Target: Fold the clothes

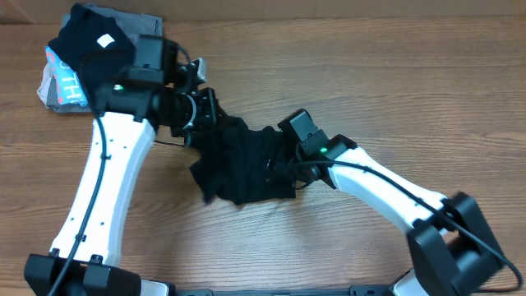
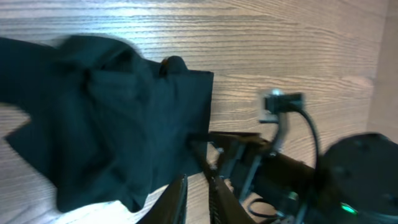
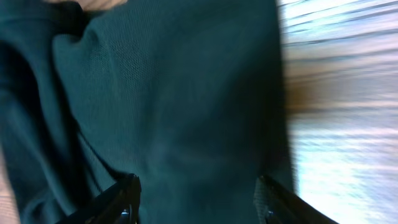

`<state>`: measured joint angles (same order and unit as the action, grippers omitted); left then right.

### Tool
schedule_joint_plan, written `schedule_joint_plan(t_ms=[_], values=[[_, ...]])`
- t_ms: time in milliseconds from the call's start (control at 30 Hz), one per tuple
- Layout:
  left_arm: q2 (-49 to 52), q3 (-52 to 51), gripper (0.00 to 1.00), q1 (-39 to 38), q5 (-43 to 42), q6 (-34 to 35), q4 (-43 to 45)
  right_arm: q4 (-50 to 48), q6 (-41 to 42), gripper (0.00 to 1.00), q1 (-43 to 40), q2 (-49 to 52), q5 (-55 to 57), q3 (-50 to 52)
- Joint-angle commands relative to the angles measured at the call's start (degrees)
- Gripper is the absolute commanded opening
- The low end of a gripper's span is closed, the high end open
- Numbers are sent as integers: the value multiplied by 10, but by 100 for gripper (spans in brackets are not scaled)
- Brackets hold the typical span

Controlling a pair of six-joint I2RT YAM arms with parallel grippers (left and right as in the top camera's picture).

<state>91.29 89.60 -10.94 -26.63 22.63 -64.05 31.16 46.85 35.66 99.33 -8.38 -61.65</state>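
Black shirt [image 1: 240,168] lies bunched mid-table [image 1: 370,74]. Right gripper [image 3: 198,196] is spread wide, with fabric between its fingers. Left gripper [image 2: 198,194] is raised high above the shirt's left edge; it is nearly closed and starting to open.

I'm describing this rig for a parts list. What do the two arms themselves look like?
The left arm and right arm have smooth white link shells with black joints, wrists and bases. A thin black cable runs along each arm. A small green light glows near each wrist. The jaws are black.
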Motion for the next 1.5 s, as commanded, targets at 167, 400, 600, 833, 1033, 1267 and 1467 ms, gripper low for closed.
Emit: schedule_joint_plan(t_ms=[167, 400, 600, 833, 1033, 1267, 1467], values=[[18, 6, 17, -53, 69, 42, 30, -13, -3, 63, 0, 33, -31, -2], [21, 6, 36, 39, 91, 28, -10, 4, -4, 63, -1, 32, -3, -2], [22, 4, 44, 129, 85, -50, -85, 6, -1, 64, -10, 32, 12, -2], [22, -21, 40, 85, 0, -169, -103, 30, -2, 64, -13, -22, 9, -3], [40, -98, 19, 27, -3, -162, -57, 59, -4, 64, -12, -99, 13, -3], [94, -150, 4, -4, -8, -160, -19, 69, -6, 64, -12, -106, 12, -2], [155, -153, 4, 4, 6, -151, 3, 69, -6, 63, -12, -106, 8, -2]])
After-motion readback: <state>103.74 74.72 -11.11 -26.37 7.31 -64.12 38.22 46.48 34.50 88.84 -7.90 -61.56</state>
